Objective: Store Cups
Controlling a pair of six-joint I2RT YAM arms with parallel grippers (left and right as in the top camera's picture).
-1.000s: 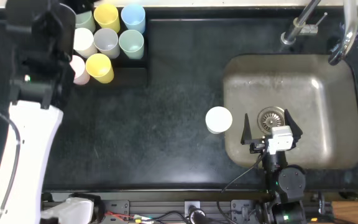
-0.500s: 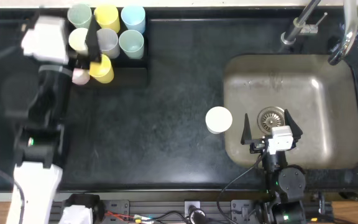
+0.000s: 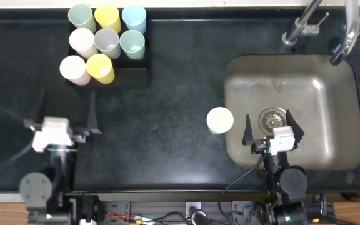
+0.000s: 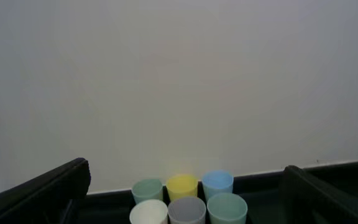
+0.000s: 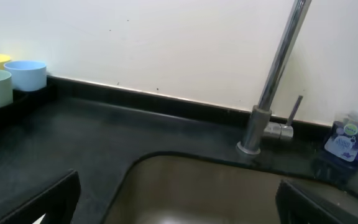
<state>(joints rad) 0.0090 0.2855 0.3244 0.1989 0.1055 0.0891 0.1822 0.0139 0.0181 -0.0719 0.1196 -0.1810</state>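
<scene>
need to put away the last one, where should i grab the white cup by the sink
Its side wall, from the sink side with the open right gripper, the nearer one. The cup stands on end on the counter beside the sink rim, nothing touching it, so fingers can likely straddle its round body.

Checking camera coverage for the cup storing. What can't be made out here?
White cup beside the sink, top view: seen from straight above, so upright or upside down is unclear.
Stored cups, left wrist view: the bottom edge cuts off the lower parts of the front ones.
Faucet, right wrist view: the top edge cuts off its spout.
</scene>
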